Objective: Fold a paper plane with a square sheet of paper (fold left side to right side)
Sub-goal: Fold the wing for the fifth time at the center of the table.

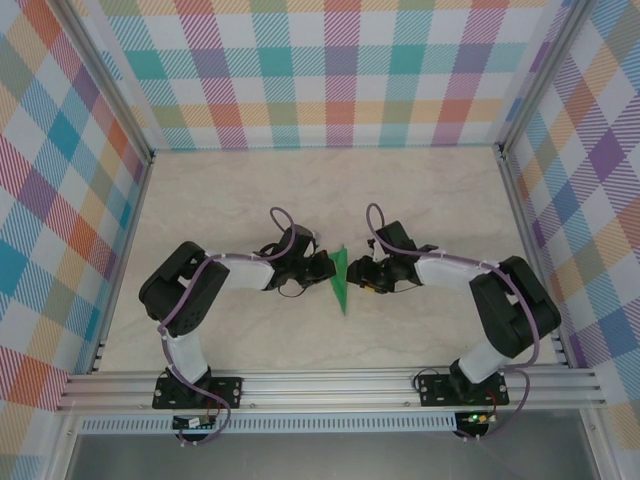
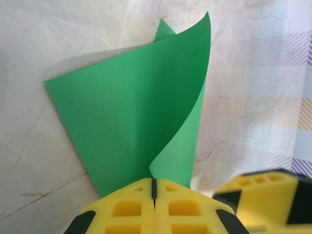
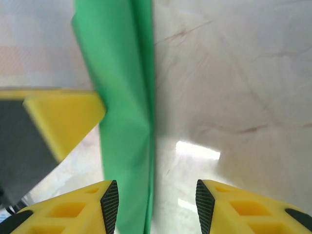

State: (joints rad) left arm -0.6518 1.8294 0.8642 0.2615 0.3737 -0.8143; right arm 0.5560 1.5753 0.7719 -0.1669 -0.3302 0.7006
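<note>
- The sheet of paper (image 1: 340, 282) is bright green and plain. It sits near the middle of the desk (image 1: 250, 190), between the two arms.
- From the top camera it reads as a narrow, folded, pointed shape running far to near, with its slim end toward the near side.
- The left tool (image 1: 326, 268) meets the sheet from the left.
- In the left wrist view its yellow fingers (image 2: 126, 209) are pressed together with only a thin seam between them. They pinch one corner of the sheet.
- From that pinched corner the upper layer of the paper (image 2: 131, 122) rises off the desk and curls over. Its far tip stands up, and a second green layer shows just behind it.
- A blurred yellow finger of the right tool (image 2: 263, 192) sits just beside the left tool, at the lower right of that view.
- The right tool (image 1: 357, 275) is at the right edge of the sheet, close to the left tool.
- In the right wrist view its two yellow fingers, with black pads (image 3: 109, 204), are spread apart with bare desk showing between them.
- The green sheet (image 3: 122, 97) runs as a tall band past the inner side of the finger on the left of that view. The fingers are not clamped on it.
- A yellow finger of the left tool (image 3: 63, 114) overlaps the sheet's edge in that view.
- The desk is pale marble-patterned, with faint reddish veins.
- Plaid pastel walls (image 1: 340, 70) surround it on the left, far and right sides.
- An aluminium rail (image 1: 330, 385) at the near edge carries both arm bases.
</note>
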